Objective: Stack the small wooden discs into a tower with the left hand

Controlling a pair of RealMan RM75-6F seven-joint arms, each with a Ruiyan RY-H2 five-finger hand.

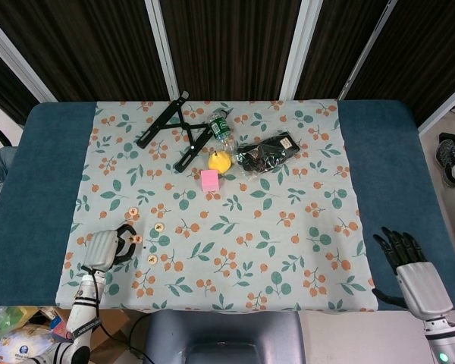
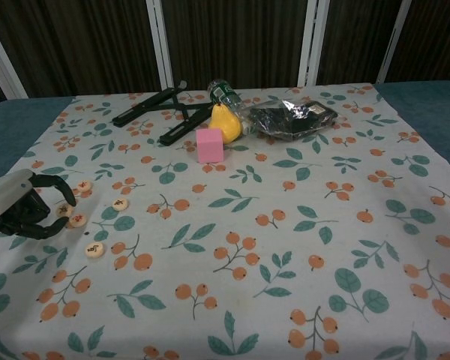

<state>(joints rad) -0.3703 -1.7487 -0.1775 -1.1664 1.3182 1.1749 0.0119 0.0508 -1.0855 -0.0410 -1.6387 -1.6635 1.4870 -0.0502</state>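
Note:
Several small wooden discs with red or black characters lie on the floral cloth at the front left: one [image 2: 83,186] farthest back, one [image 2: 120,203] to its right, one [image 2: 78,220] by my fingertips and one [image 2: 94,249] nearest the front. My left hand [image 2: 22,206] hovers low beside them and pinches a further disc [image 2: 63,211] in its dark fingertips, just left of the disc by my fingertips. The head view shows this left hand [image 1: 110,246] with its fingers curled. My right hand [image 1: 409,265] rests off the cloth at the front right, fingers apart, holding nothing.
At the back of the cloth lie a black folding stand [image 1: 174,129], a plastic bottle [image 1: 221,127], a yellow pear [image 1: 220,161], a pink cube [image 1: 209,180] and a black packet [image 1: 269,152]. Blue table surface [image 1: 38,189] borders the cloth on both sides.

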